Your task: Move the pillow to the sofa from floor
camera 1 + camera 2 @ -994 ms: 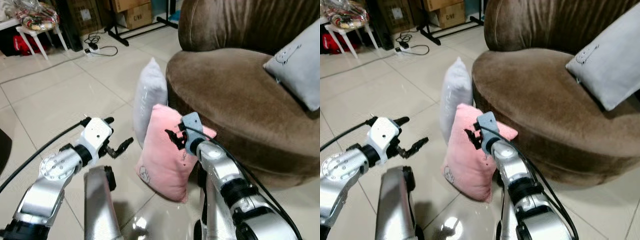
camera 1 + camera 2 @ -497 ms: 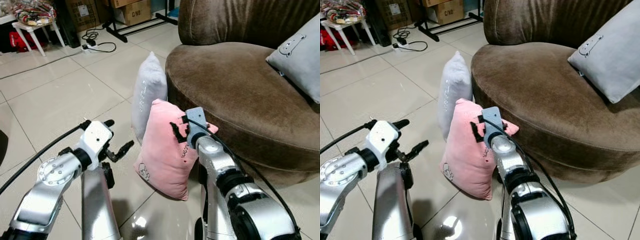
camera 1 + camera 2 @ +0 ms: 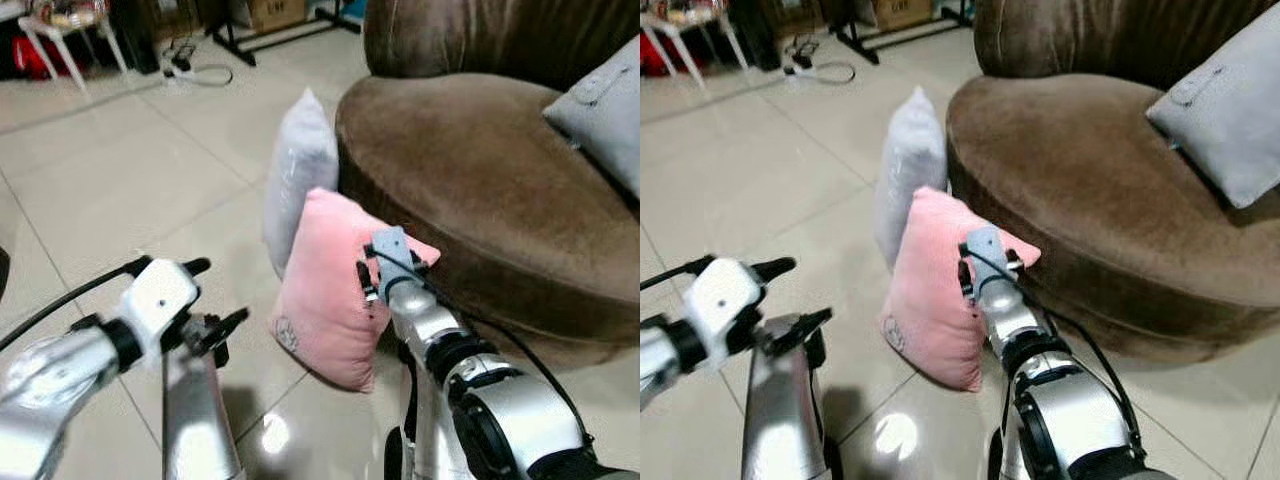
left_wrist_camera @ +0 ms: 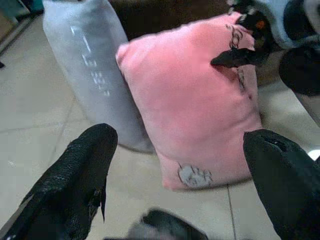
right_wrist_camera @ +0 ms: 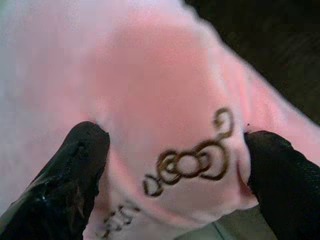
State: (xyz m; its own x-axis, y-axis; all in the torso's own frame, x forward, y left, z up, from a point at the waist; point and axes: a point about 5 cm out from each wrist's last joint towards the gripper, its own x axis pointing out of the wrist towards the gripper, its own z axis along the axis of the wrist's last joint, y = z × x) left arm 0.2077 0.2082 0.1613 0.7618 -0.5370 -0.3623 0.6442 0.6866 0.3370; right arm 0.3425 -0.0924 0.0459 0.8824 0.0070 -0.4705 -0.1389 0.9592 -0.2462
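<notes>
A pink pillow [image 3: 325,295] stands on edge on the tiled floor, leaning against the front of the round brown sofa [image 3: 480,170]. My right gripper [image 5: 172,135] is open at the pillow's upper corner, one black finger on each side of the pink fabric with its dark embroidery. Out to the pillow's left, my left gripper [image 3: 218,295] hangs open above the floor and faces the pillow's broad side [image 4: 200,115], apart from it. A pale grey pillow [image 3: 298,165] stands upright just behind the pink one.
Another grey pillow [image 3: 605,105] rests on the sofa seat at the right. Far back left are a white stool [image 3: 45,30], a power strip with cables [image 3: 190,70] and a black stand's legs [image 3: 270,35]. Open tiled floor [image 3: 110,190] stretches to the left.
The left arm has dropped a little and shifted left, now blurred. The right gripper has turned and moved down around the pink pillow's upper corner. The camera view has tilted slightly.
</notes>
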